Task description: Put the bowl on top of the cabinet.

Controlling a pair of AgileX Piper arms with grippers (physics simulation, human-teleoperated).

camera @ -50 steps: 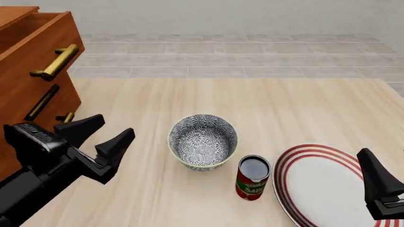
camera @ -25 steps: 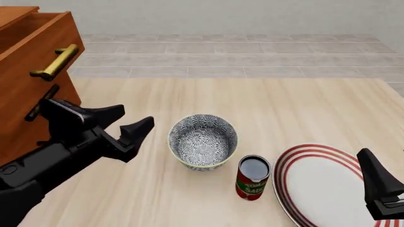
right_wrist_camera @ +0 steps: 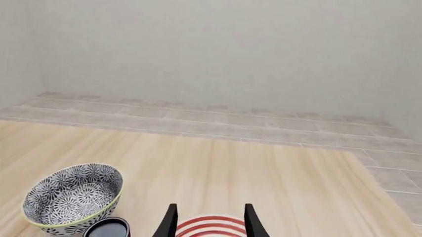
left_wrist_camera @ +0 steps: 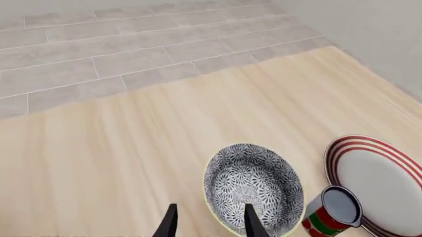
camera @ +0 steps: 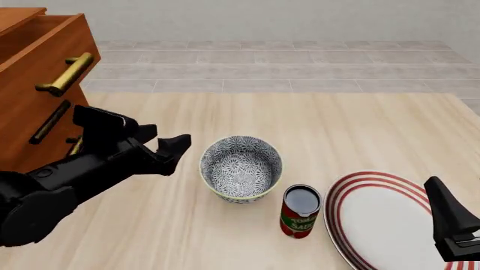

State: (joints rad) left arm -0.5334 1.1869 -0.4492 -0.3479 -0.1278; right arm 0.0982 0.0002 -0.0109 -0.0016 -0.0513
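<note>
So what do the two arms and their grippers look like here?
Both are plain black with no markings or cables visible. The left arm is bulky and rounded, ending in the left gripper with two pointed, wedge-shaped fingers. Of the right gripper only one tapering black finger on a blocky base shows.

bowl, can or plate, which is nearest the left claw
The bowl. The left claw is open just beside its rim, while the can and plate sit beyond the bowl, toward the right arm.
</note>
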